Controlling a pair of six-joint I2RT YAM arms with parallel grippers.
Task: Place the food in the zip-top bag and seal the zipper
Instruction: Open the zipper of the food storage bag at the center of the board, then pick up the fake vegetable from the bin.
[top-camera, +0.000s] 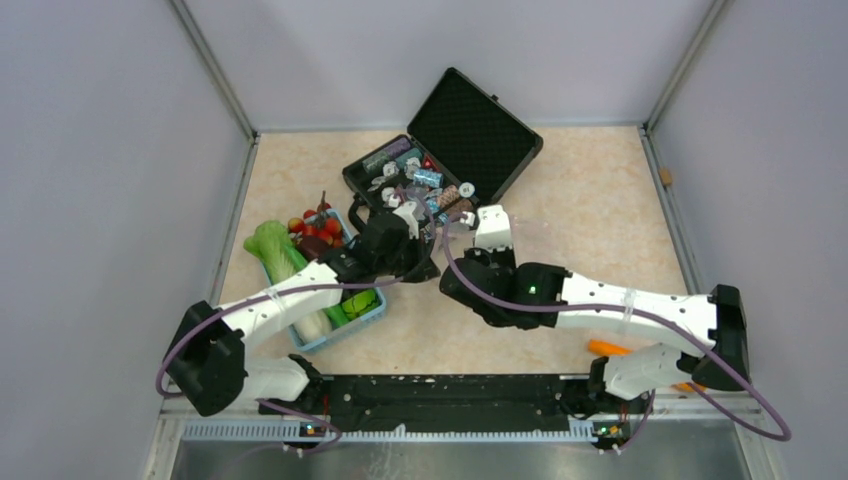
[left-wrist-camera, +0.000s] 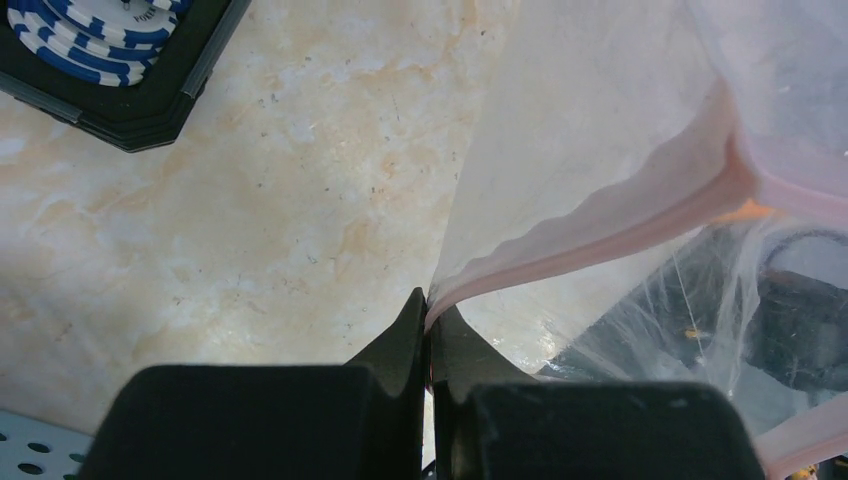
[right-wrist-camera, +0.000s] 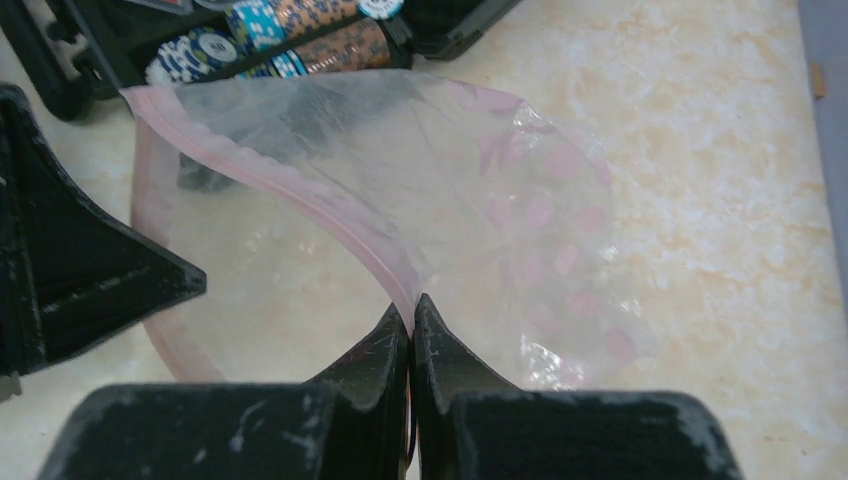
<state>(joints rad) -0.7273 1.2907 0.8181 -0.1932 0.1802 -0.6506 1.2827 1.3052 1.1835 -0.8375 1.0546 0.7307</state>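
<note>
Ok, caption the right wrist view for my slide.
Right jaws pinching the clear bag's pink zipper strip, poker chips behind.

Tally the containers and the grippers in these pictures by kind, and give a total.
Open black hard case: 1
Light blue plastic basket: 1
Clear plastic zip-top bag: 1
Grippers, both shut on the bag's pink zipper strip: 2 (left gripper, right gripper)
Total: 5

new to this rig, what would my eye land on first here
The left gripper and right gripper each pinch the pink zipper of the clear zip-top bag mid-table. Behind it an open black case holds chips; the food sits in a blue basket at left.
</note>
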